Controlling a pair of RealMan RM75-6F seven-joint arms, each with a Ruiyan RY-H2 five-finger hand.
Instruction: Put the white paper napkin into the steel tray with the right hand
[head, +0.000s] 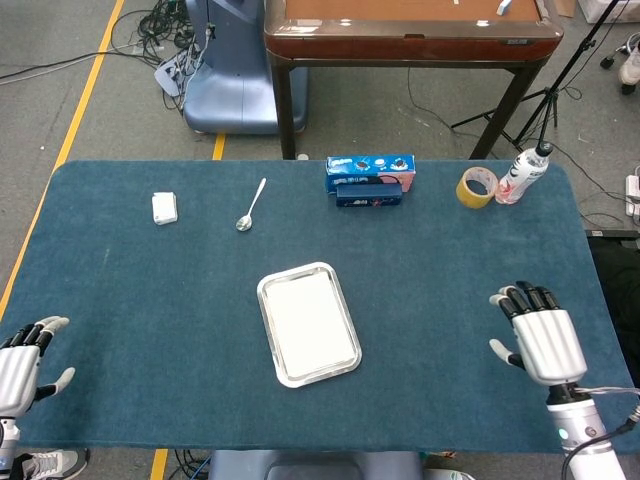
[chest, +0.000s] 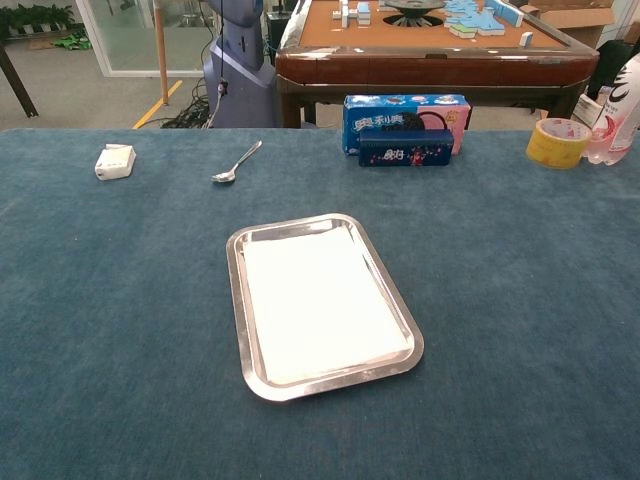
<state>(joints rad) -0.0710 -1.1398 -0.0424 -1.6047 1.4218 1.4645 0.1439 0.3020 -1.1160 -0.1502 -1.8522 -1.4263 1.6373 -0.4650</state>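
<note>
Lying flat in steel tray (chest: 243, 305), white paper napkin (chest: 318, 305), well left of right robot hand (head: 542, 339). Both robot hands, left (head: 22, 362) too, empty, fingers apart, head view only.

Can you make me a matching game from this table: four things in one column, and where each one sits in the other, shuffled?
Things:
1. white paper napkin
2. spoon
3. yellow tape roll
4. right hand

Places:
A. far right, beside the bottle
B. lying flat in the steel tray
C. near right table edge, holding nothing
D. far left part, near the small white packet

Pairs: 1-B, 2-D, 3-A, 4-C
</note>
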